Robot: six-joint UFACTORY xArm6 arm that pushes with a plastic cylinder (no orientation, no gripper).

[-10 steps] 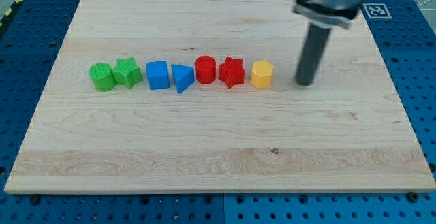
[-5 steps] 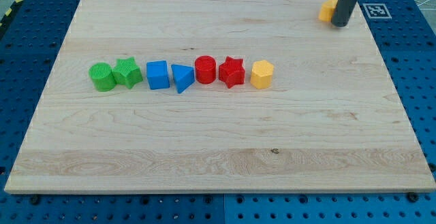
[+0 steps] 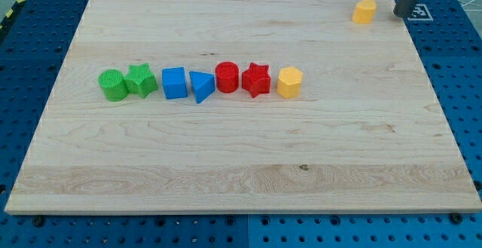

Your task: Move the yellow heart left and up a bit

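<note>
my tip (image 3: 402, 15), no gripper, rod upright at view's top right, just right of yellow heart (image 3: 364, 10), not touching; square marker (image 3: 419, 11) beside.

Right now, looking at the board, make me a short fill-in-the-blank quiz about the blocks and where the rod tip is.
1. My tip stands to the view's ____ of the yellow heart.
2. The red star sits between the red cylinder and the ____ hexagon.
3. At the view's left end of the row is the ____ cylinder.

Missing words: right; yellow; green
</note>
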